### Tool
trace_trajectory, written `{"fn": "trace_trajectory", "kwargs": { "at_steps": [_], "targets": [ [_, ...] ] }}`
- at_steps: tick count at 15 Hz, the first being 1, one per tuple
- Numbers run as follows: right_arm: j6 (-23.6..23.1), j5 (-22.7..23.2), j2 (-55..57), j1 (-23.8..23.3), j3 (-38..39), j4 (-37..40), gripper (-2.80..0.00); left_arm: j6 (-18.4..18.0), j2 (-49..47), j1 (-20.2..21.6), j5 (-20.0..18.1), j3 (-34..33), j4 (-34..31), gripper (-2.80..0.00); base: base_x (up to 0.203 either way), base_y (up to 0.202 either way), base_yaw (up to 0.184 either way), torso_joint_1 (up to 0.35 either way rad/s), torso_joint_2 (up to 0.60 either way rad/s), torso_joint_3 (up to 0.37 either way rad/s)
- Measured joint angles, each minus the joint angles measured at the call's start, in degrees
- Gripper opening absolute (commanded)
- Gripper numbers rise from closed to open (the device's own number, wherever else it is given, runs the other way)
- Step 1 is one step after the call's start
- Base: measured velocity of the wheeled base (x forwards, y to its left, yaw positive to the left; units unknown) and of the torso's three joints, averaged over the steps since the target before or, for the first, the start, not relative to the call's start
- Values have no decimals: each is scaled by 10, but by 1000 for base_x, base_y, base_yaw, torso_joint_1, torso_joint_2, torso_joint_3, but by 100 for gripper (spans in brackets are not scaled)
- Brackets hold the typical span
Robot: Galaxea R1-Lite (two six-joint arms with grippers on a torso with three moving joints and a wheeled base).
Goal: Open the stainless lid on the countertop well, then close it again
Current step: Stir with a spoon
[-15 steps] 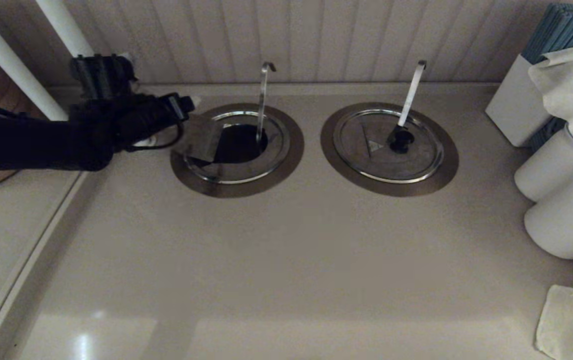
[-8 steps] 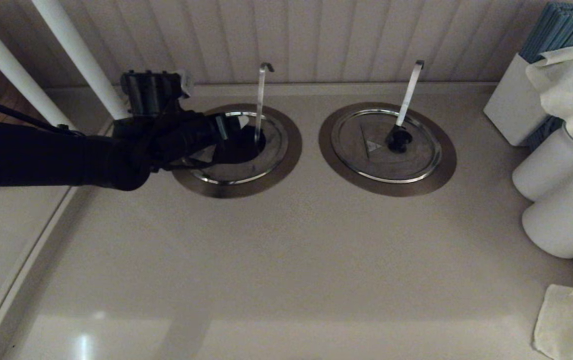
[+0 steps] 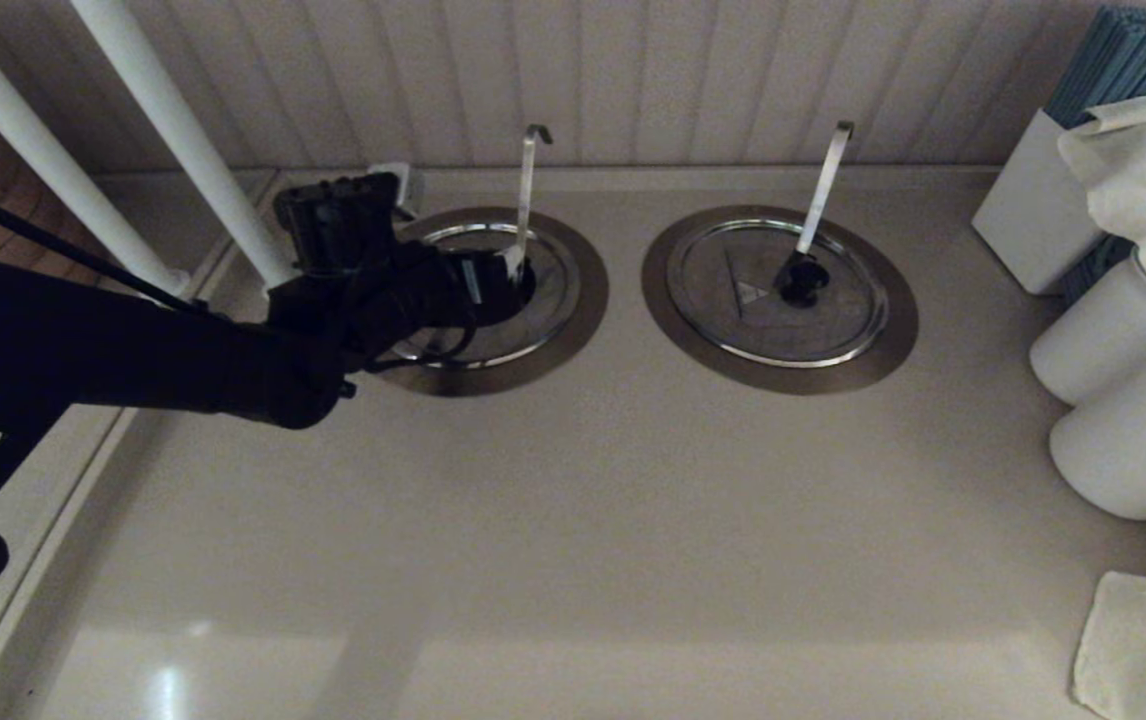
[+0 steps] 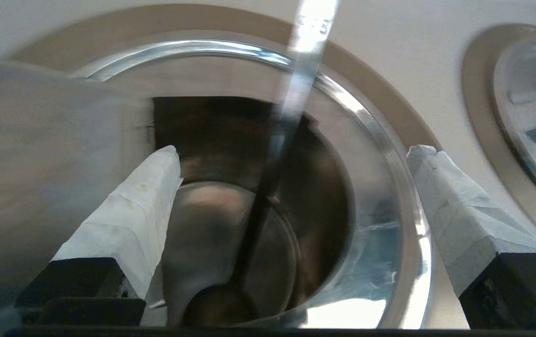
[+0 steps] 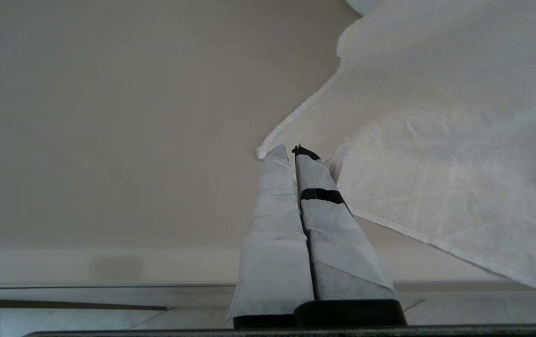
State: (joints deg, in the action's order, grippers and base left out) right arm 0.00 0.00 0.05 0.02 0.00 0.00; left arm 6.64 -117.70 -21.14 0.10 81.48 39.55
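Observation:
My left gripper (image 3: pixel 498 275) hangs open over the left countertop well (image 3: pixel 573 330), its taped fingertips (image 4: pixel 155 187) set wide apart. Between them in the left wrist view I see the well's dark inside (image 4: pixel 315 196) and the ladle handle (image 4: pixel 296 93) running down into it. Part of the stainless lid (image 4: pixel 39 164) stands raised and blurred beside one finger; the gripper (image 4: pixel 294 153) holds nothing. The lid's flat ring (image 3: pixel 548 300) still lies on the collar. The right well's lid (image 3: pixel 733 310) lies flat with its black knob (image 3: pixel 801 280). My right gripper (image 5: pixel 291 152) is shut above the countertop by a white cloth (image 5: pixel 436 140).
Two ladle handles (image 3: pixel 526 190) (image 3: pixel 826 185) rise against the panelled back wall. White posts (image 3: pixel 183 140) stand at the far left. A white box (image 3: pixel 1033 210), white rolls (image 3: pixel 1113 400) and a cloth (image 3: pixel 1133 640) crowd the right side.
My left arm has swung right, from beside the left well to over its opening. The raised lid flap seen earlier is now hidden behind the arm in the head view.

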Motion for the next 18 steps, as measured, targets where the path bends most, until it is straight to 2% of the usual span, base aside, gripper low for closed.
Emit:
{"fn": "trace_trajectory", "kwargs": {
  "at_steps": [11, 13, 16, 18],
  "targets": [
    [0, 0, 0, 0, 0, 0, -280, -5, -53, -11, 13, 24, 15, 0, 0, 0, 0, 0, 0, 0],
    [0, 0, 0, 0, 0, 0, -280, -9, -63, -11, 13, 43, 8, 0, 0, 0, 0, 0, 0, 0],
    [0, 0, 0, 0, 0, 0, -280, -23, -77, -15, 11, 94, -36, 0, 0, 0, 0, 0, 0, 0],
    [0, 0, 0, 0, 0, 0, -280, -24, -91, -16, 12, 112, -38, 0, 0, 0, 0, 0, 0, 0]
  ]
}}
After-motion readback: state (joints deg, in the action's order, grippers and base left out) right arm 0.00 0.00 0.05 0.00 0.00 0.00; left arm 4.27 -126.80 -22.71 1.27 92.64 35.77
